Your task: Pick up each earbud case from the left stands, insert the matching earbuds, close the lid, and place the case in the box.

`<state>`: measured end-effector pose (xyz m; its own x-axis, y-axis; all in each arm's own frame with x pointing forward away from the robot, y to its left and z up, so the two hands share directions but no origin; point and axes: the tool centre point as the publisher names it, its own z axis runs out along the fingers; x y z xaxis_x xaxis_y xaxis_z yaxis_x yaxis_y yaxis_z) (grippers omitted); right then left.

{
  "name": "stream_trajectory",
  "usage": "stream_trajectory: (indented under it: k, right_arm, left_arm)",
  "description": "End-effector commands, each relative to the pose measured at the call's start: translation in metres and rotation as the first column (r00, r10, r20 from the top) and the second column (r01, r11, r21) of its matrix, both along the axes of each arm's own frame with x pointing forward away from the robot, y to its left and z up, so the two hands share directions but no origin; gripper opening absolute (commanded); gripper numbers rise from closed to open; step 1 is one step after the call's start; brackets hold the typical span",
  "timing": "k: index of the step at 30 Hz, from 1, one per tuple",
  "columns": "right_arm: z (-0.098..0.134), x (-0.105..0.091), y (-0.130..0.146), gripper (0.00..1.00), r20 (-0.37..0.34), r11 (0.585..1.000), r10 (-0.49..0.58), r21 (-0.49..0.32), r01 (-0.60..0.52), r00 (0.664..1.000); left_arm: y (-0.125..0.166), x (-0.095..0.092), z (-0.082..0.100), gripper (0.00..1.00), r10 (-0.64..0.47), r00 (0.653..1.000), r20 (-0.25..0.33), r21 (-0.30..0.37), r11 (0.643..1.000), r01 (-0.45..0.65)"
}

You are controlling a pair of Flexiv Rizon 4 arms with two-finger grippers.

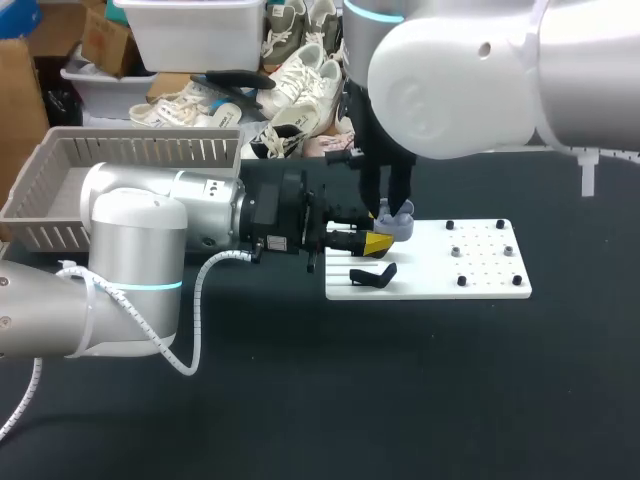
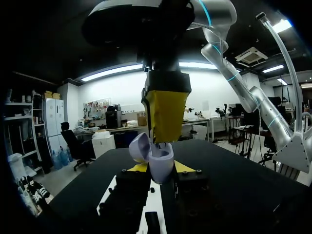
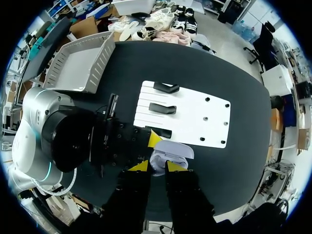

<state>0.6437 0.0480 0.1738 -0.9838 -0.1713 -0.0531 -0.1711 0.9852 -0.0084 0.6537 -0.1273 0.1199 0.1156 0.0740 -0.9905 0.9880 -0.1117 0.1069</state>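
A lavender earbud case hangs with its lid open just above the left end of the white board. My left gripper reaches in level from the left and is shut on the case body, one yellow tip on each side. My right gripper comes straight down from above. Its yellow tips meet the case at the open mouth, beside the raised lid, and hold an earbud there. Black stands line the board's left part. Small dark and grey pieces sit on its right part.
A grey slatted basket stands at the back left, behind my left arm. One black stand shows at the board's front left corner. Dark tabletop lies in front of the board and to its right.
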Motion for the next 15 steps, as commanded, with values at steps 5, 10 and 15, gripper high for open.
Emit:
stream_trajectory:
  k: [5, 10, 15]
  right_arm:
    - [-0.0033, 0.0022, 0.0002, 0.0, -0.005, 1.0, 0.0, -0.01, 0.0, 1.0]
    - [-0.0052, 0.0027, 0.0001, 0.0, -0.009, 1.0, 0.001, -0.018, -0.002, 1.0]
    - [-0.0055, 0.0028, -0.0004, 0.0, -0.01, 1.0, 0.004, -0.03, -0.004, 1.0]
  left_arm:
    - [0.0, -0.0002, -0.0003, 0.0, 0.001, 1.0, 0.001, -0.002, 1.0, -0.001]
    - [0.0, -0.0002, -0.0003, 0.0, 0.001, 1.0, 0.001, -0.002, 1.0, -0.001]
    - [0.0, -0.0002, -0.0003, 0.0, 0.001, 1.0, 0.001, -0.002, 1.0, -0.001]
